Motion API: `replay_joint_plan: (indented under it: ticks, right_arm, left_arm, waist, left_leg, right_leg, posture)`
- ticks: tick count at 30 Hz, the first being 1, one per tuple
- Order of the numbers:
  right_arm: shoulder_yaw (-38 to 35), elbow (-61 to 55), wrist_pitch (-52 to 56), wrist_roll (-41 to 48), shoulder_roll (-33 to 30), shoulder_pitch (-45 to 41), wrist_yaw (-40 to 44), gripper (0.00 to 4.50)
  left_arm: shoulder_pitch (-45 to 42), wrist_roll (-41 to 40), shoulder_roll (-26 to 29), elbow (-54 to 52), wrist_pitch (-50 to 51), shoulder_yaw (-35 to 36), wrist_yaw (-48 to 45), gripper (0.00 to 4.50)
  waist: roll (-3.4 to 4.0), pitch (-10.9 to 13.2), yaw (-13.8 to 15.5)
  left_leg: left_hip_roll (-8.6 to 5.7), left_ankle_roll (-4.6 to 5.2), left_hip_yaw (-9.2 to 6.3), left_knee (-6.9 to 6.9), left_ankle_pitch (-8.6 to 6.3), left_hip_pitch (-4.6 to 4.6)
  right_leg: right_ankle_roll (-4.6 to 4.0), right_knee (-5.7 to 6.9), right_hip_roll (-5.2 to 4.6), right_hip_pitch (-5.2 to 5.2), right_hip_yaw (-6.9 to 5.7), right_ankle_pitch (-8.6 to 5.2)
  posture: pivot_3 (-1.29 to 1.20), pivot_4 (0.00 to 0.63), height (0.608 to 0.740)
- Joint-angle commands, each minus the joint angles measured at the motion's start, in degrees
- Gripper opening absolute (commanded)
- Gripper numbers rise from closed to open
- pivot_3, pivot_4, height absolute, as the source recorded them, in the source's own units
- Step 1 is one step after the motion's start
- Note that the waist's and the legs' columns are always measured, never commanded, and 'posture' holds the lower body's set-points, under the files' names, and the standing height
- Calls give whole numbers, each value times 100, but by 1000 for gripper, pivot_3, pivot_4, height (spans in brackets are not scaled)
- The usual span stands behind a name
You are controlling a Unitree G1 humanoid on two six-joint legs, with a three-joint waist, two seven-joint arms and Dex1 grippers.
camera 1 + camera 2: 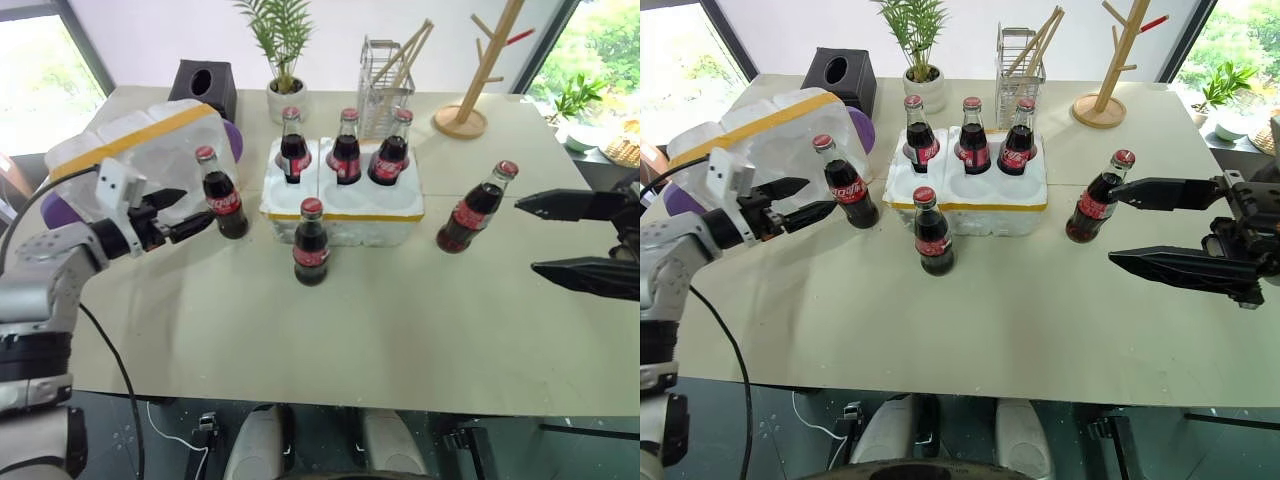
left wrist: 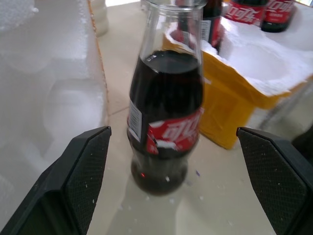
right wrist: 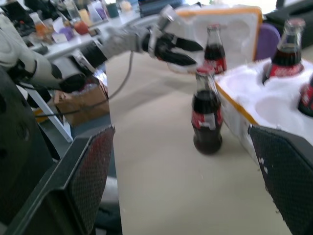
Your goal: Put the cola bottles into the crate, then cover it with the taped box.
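A: Now, left to right. First the taped box [image 1: 140, 150], lying at the left of the worktop [image 1: 330, 330] with its hollow side facing the crate. Just in front of it, the left gripper [image 1: 185, 215], jaws released and spread, holding nothing.

B: And what lies ahead of it?

A: An upright cola bottle [image 1: 222, 195], long axis vertical, directly beyond the fingertips and centred in the gap in the left wrist view. This arm is plainly the nearer one.

B: Then the crate?

A: The crate [image 1: 345, 205] stands mid-worktop, three bottles seated in its far wells, the three near wells empty. A second loose bottle [image 1: 311, 243] stands against its front face.

B: The right side?

A: A third loose bottle [image 1: 478, 208] stands right of the crate. The right gripper [image 1: 1135, 228], jaws equally wide and empty, points leftward beside it.
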Motion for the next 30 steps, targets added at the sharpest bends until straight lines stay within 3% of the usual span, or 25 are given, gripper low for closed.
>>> replay_joint_plan:
  ticks: [1,8,13,19,25,30]
  right_arm:
    - [-36,-135,-84,344,-47,-151,-277,4500]
    - [353,-92,-348,543,41,-467,-757,4500]
    - [630,83,-449,581,76,-588,-982,4500]
    - [965,109,-931,78,164,-747,-1087,4500]
    - [1176,244,-1215,-307,150,-694,-1007,4500]
    - [1325,364,-1432,-594,228,-694,-1012,4500]
  left_arm:
    - [-385,343,-165,538,-475,-221,-88,4314]
    - [-899,717,-585,1582,-1077,-380,-152,4314]
    - [-1003,703,-703,1843,-1216,-246,-202,2737]
    - [-967,451,-612,1581,-892,-18,-217,2750]
    - [-489,-748,167,-559,863,389,-847,2750]
    - [-1238,-1215,400,-853,1494,443,-872,2750]
  waist:
    - [-5,-3,-2]
    - [-11,-5,-10]
    - [-12,-5,-10]
    - [-12,-5,-11]
    - [-30,6,-32]
    - [-46,12,56]
  left_leg:
    - [0,0,0,1,0,-1]
    - [1,4,-3,2,-2,-3]
    - [1,5,-3,2,-3,-4]
    - [1,6,-5,2,-3,-5]
    - [5,7,-6,2,-4,-19]
    - [1,5,-14,14,-3,-33]
  right_leg:
    - [1,0,0,0,0,1]
    - [3,0,1,-2,0,2]
    - [4,0,-2,-2,0,2]
    - [4,0,-4,-2,2,2]
    - [4,2,-2,-19,5,2]
    - [4,7,-11,-23,-7,2]
  posture:
    - [0,150,740]
    - [0,150,740]
    - [0,150,740]
    - [0,150,740]
    - [0,150,740]
    - [0,150,740]
